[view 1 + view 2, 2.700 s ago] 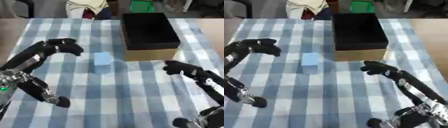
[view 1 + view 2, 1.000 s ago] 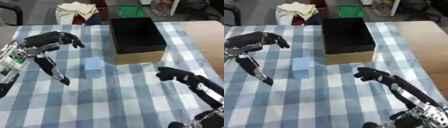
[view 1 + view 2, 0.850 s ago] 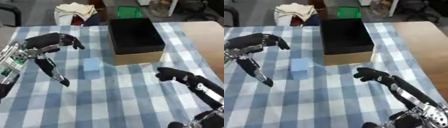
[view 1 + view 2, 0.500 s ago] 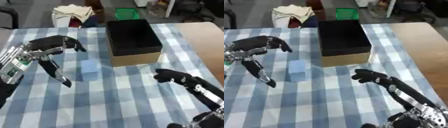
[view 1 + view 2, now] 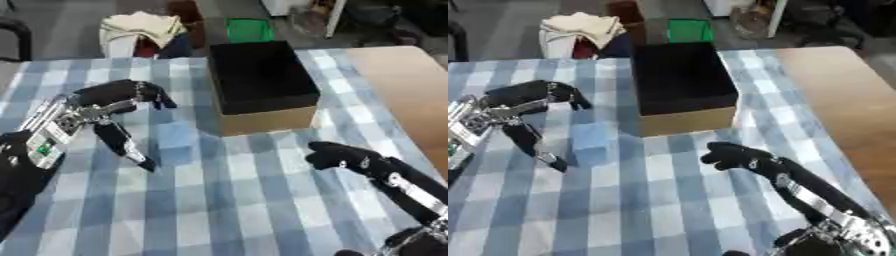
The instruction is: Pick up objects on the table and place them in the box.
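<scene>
Since 2.7 s ago, the left hand (image 5: 114, 97) has come down from beside the blue block (image 5: 174, 141) to just left of and above it, thumb hanging toward the worktop (image 5: 245, 200), fingers arched over the cloth. The whole picture has also shifted, which is camera motion.

Current step, by judgement: approach to grasp. The left hand holds nothing; its fingers are spread and relaxed, apart from the block. The right hand (image 5: 741, 157) hovers above the checked cloth nearer the camera than the box (image 5: 262, 85), fingers relaxed, grasping nothing.

The block lies on the worktop, just left of the box and nearer the camera than its front left corner, not touching it. The block's long axis runs roughly away from the camera, almost parallel to the box's left wall.

The next move calls for shifting the left hand rightward over the block, closing thumb and fingers across its short sides, then lifting it over the box wall.
</scene>
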{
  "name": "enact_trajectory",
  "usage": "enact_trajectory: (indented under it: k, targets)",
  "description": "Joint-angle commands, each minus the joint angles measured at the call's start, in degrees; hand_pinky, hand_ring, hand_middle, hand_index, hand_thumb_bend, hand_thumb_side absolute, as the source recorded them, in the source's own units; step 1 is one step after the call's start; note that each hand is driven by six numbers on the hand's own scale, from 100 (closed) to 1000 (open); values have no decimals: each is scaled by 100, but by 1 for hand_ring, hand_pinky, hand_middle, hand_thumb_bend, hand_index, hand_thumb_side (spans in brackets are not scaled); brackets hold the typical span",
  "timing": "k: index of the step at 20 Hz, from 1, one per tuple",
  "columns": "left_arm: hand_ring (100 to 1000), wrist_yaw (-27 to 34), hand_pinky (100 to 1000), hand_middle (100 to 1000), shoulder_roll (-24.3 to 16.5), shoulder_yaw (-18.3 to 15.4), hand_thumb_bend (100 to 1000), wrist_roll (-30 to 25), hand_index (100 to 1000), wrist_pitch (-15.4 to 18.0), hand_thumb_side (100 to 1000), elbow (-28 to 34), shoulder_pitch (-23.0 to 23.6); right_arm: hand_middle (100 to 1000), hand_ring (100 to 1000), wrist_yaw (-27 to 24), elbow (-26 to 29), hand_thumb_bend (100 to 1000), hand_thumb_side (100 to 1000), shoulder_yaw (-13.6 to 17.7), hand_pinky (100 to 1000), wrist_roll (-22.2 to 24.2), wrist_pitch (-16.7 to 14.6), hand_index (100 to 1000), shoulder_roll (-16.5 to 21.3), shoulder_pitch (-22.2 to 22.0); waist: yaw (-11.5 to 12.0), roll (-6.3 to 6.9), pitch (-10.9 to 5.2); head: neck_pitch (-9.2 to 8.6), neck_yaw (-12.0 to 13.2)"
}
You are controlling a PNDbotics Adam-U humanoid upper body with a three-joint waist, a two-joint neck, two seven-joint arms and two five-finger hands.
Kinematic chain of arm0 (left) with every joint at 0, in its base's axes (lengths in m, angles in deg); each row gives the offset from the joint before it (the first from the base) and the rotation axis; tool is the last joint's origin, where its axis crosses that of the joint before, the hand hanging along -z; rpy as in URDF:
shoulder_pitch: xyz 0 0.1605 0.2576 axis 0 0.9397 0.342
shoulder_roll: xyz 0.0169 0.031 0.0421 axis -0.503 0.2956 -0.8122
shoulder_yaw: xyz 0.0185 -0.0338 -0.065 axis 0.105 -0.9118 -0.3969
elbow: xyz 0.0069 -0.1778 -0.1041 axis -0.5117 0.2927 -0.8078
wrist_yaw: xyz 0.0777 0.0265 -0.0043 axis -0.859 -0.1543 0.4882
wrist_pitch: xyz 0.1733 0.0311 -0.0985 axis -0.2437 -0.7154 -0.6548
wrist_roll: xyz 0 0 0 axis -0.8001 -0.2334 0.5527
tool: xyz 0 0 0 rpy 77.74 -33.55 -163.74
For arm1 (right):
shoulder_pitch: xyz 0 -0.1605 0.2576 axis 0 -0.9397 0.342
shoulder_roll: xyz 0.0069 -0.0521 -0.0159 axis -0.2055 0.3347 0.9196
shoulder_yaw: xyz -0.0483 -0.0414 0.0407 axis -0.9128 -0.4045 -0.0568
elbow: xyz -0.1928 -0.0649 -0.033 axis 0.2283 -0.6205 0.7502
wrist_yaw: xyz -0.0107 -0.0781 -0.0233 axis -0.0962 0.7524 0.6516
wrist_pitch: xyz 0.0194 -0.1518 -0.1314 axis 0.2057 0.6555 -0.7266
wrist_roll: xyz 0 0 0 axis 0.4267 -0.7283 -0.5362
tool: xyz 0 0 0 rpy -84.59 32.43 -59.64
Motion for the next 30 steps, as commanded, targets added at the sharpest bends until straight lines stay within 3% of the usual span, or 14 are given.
enact_trajectory:
  k: [1,13,19,23,24,26,30]
  targets:
    - [666,-49,912,694,-2,-111,862,55,841,-6,535,-128,-178,865,1000,-63,128,493,261,1,839,29,-2,1000,20,69,-24,-1,-87,-87,17]
    - [625,-131,918,654,205,-163,839,113,829,-106,544,-488,-305,865,1000,-99,128,486,261,-24,839,65,10,1000,-8,95,-152,0,-71,-117,78]
    - [524,-324,860,543,241,-114,785,79,792,-64,506,-478,-284,864,1000,-113,128,474,263,-24,839,74,40,1000,-6,112,-195,44,-73,-115,76]
    - [441,-429,803,455,242,-110,671,10,762,-54,373,-488,-276,863,1000,-121,128,467,265,-21,838,72,53,1000,-4,112,-201,53,-78,-115,69]
    - [386,-442,766,398,239,-114,584,-1,741,-58,246,-487,-276,863,1000,-125,128,465,264,-18,838,69,55,1000,-4,112,-201,53,-80,-114,67]
    - [334,-449,732,338,232,-122,503,-13,713,-79,183,-480,-278,863,1000,-127,128,464,264,-14,838,67,58,1000,-2,111,-198,52,-82,-115,60]
    - [263,-303,696,254,192,-157,400,92,669,-164,171,-413,-287,862,1000,-123,128,459,263,-11,838,67,58,1000,-2,103,-195,48,-88,-112,51]
